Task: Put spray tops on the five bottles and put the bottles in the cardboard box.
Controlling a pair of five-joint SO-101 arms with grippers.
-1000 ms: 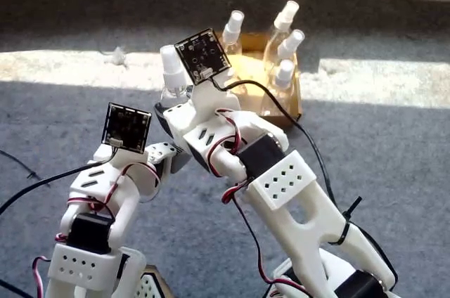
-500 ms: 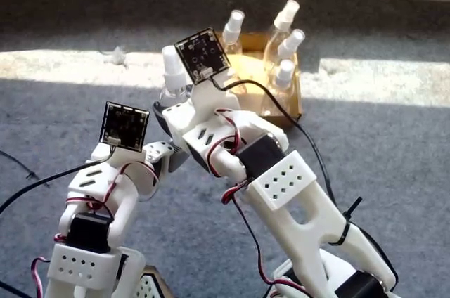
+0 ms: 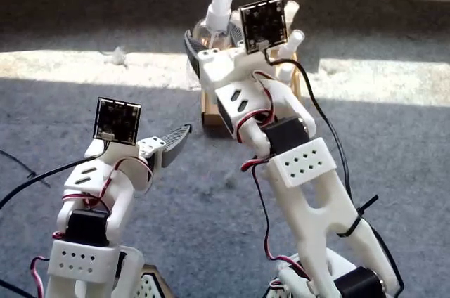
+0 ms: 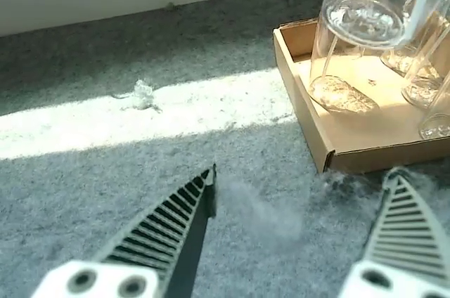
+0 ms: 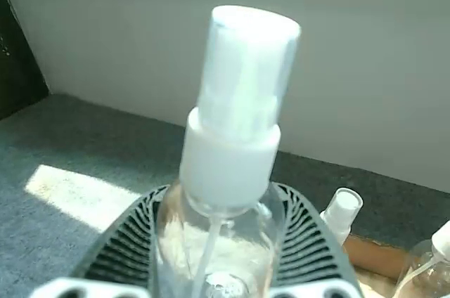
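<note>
My right gripper (image 5: 218, 245) is shut on a clear bottle (image 5: 228, 150) with a white spray top, held upright. In the high view the held bottle (image 3: 215, 17) hangs above the near-left part of the cardboard box (image 3: 208, 114). Other bottles with spray tops (image 3: 293, 36) stand in the box behind the right arm. The left wrist view shows the held bottle's base (image 4: 358, 20) in the air over the cardboard box (image 4: 309, 129), with more bottles (image 4: 425, 73) inside. My left gripper (image 4: 304, 173) is open and holds nothing, low over the carpet short of the box; it sits left of the box as the left gripper (image 3: 172, 145) in the high view.
Grey carpet covers the floor, with a sunlit band across it by the box. A small white bit of fluff (image 4: 140, 94) lies on that band left of the box. A wall runs along the back.
The right arm has lifted the bottle and carried it back and to the right, over the box. The left gripper, close by the bottle before, now stands apart from it.
</note>
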